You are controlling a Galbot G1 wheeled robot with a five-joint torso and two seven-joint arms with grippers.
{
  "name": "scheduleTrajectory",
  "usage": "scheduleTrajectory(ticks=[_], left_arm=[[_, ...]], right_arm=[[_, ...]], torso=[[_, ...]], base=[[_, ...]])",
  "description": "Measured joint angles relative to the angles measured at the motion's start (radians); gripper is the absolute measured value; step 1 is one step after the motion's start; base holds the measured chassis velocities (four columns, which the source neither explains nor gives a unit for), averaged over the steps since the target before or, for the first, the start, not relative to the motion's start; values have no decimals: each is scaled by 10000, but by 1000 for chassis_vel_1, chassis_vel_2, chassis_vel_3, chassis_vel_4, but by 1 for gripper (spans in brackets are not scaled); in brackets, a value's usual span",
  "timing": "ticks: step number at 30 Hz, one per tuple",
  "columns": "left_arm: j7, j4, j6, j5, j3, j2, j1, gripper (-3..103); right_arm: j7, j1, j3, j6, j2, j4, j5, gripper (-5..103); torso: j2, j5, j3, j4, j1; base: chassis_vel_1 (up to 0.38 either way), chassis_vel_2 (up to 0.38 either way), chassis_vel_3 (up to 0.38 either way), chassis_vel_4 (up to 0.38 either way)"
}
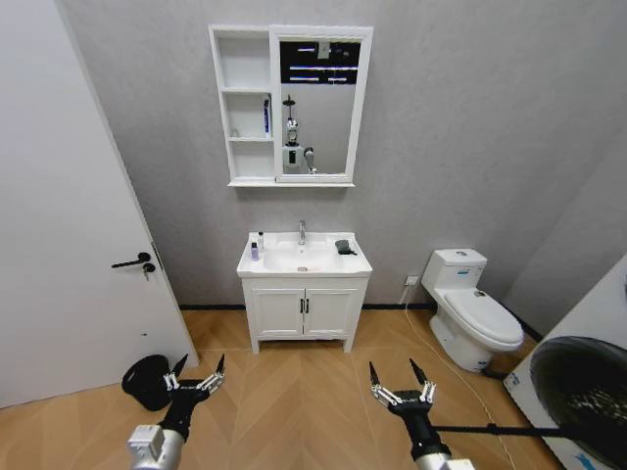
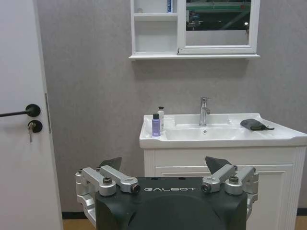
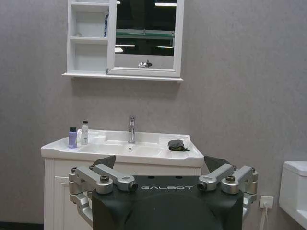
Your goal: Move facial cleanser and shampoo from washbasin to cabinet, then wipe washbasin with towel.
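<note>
High over the wood floor, left gripper (image 1: pixel 200 369) and right gripper (image 1: pixel 400 375) point forward with fingers spread, holding nothing. Farther off, two bottles (image 1: pixel 257 247) stand on the washbasin (image 1: pixel 304 264) left rim, towel (image 1: pixel 345 247) on its right. Cabinet (image 1: pixel 245 103) hangs on wall above.

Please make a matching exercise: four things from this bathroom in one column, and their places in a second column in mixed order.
Things:
1. towel
2. purple bottle
3. faucet
4. left tool

Places:
A. washbasin, left end, beside a small clear bottle
B. washbasin rim, right side
C. high over the wooden floor, open, far from the vanity
D. back middle of the washbasin

Pairs: 1-B, 2-A, 3-D, 4-C
</note>
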Motion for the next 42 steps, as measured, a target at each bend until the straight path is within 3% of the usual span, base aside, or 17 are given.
scheduleTrajectory(ticks=[20, 40, 42], left_arm=[[62, 265, -36, 119, 221, -272, -98, 97], [16, 529, -130, 194, 439, -302, -226, 97], [6, 555, -130, 196, 477, -305, -233, 97]], right_arm=[[-143, -11, 106, 162, 47, -83, 185, 100], [-281, -30, 152, 320, 74, -166, 191, 100], [-289, -44, 167, 332, 74, -177, 197, 100]], torso=[[1, -1, -2, -1, -3], [-1, 7, 0, 4, 0], [-2, -8, 1, -2, 4]], base=[[-18, 12, 17, -19], [-238, 244, 243, -233], [-349, 358, 359, -342]])
